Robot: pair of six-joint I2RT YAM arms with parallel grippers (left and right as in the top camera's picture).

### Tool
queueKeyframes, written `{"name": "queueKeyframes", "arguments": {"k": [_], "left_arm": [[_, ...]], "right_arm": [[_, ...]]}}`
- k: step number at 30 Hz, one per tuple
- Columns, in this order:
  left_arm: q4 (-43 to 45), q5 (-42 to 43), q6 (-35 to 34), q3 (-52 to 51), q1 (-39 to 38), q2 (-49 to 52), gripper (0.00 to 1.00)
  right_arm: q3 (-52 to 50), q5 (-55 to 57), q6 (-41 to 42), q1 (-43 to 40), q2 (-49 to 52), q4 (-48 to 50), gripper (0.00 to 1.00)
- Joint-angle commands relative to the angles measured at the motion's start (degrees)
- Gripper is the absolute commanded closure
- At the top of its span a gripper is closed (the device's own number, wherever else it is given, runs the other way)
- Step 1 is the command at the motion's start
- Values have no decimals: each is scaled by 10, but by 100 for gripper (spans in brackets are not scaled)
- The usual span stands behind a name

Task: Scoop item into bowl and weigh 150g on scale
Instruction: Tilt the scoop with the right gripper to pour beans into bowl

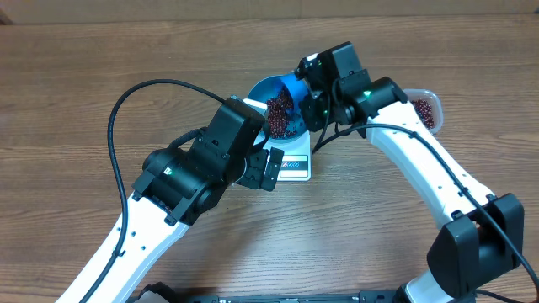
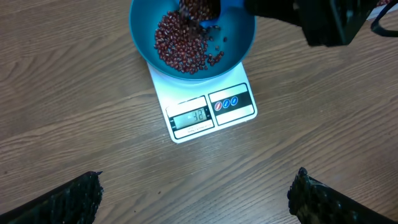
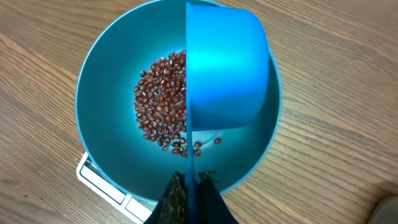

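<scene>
The left claw (image 1: 264, 167) hangs wide open and empty, at nine o'clock from the scale (image 2: 211, 109) in the overhead view. The bowl (image 2: 239, 37) sits on the scale, with the beans (image 2: 180, 43) heaped inside toward six o'clock. The right claw (image 3: 189, 199) is clamped on the handle of the scoop (image 3: 227, 68), which is tipped over the bowl. A tub (image 1: 425, 109) holding more beans lies at three o'clock from the bowl.
</scene>
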Motion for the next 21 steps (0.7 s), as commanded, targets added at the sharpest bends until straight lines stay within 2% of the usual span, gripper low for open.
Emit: {"name": "queueKeyframes", "arguments": {"k": [1,10,21], "left_arm": [[0,-7,5,5,3,3,1],[0,-7,5,5,3,3,1],[0,-7,5,5,3,3,0]], "right_arm": [[21,62,-18,31,-25,0,96],[21,180,-17,77,-25,-7,96],[21,192,-30,86,-25,-7,96]]}}
